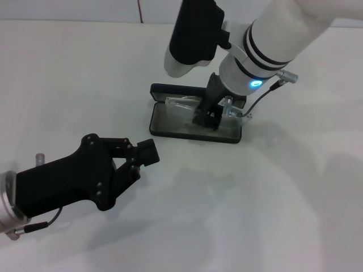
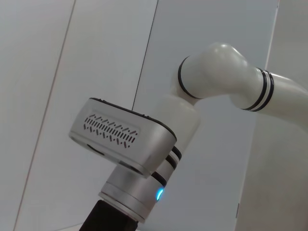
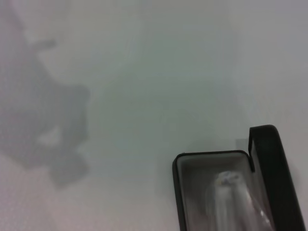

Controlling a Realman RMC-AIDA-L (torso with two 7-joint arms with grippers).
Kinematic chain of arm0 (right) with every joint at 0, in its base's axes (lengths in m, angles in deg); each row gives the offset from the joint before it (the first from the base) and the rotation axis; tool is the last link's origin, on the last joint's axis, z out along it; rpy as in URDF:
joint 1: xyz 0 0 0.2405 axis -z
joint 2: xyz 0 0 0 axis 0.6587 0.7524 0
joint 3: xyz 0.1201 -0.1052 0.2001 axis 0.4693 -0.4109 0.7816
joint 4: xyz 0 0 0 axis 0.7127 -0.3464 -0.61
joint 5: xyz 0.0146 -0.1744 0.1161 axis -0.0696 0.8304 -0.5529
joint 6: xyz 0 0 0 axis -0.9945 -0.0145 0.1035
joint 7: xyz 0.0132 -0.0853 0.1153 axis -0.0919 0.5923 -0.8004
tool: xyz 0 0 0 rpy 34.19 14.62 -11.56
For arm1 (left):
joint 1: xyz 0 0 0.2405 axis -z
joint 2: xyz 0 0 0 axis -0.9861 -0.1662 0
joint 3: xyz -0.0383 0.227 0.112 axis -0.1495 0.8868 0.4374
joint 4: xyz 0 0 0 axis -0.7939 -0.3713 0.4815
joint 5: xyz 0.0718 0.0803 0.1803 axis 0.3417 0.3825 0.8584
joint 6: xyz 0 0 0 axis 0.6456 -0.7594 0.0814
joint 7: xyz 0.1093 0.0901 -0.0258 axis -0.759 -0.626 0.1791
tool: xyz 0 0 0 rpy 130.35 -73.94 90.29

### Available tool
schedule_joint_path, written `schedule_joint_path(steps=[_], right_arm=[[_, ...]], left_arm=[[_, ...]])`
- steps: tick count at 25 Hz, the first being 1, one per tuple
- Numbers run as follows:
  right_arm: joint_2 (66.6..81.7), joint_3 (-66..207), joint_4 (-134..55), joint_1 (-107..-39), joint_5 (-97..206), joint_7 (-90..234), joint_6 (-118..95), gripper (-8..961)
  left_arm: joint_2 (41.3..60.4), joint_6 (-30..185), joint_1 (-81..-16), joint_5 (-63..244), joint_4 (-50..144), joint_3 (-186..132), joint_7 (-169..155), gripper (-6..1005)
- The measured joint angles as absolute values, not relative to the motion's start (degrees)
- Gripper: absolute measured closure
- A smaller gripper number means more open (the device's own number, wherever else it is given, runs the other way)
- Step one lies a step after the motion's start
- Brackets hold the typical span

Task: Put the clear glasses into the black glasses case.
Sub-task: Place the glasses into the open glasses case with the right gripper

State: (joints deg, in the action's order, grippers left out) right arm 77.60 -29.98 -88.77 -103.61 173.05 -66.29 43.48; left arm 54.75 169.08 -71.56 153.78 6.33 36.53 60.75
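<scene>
The black glasses case [image 1: 164, 122] lies open in the middle of the white table, lid [image 1: 170, 89] folded back on the far side. The clear glasses [image 1: 182, 104] rest across its grey inside, one end [image 1: 241, 113] reaching over the case's right edge. My right gripper [image 1: 207, 120] reaches down into the case and looks shut on the glasses' middle. In the right wrist view the case [image 3: 179, 192] shows with the clear glasses [image 3: 228, 190] blurred inside it. My left gripper [image 1: 142, 161] hovers near the table's front left, nearly shut and holding nothing.
The white table [image 1: 272, 198] stretches bare around the case. The left wrist view shows only my right arm's wrist [image 2: 144, 154] against a grey wall [image 2: 57, 57].
</scene>
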Motion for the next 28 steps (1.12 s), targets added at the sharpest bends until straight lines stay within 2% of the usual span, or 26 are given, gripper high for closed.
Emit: schedule_joint_path(steps=[13, 28], right_arm=[[77.60, -30.49, -89.74, -102.99, 173.09, -66.28, 42.57, 773], [77.60, -30.45, -90.74, -102.22, 173.63, -66.59, 43.41, 664]], left_arm=[[54.79, 168.96, -71.55, 154.38, 6.33, 36.53, 60.75, 914], [54.85, 168.95, -71.55, 154.39, 6.33, 36.53, 60.75, 914]])
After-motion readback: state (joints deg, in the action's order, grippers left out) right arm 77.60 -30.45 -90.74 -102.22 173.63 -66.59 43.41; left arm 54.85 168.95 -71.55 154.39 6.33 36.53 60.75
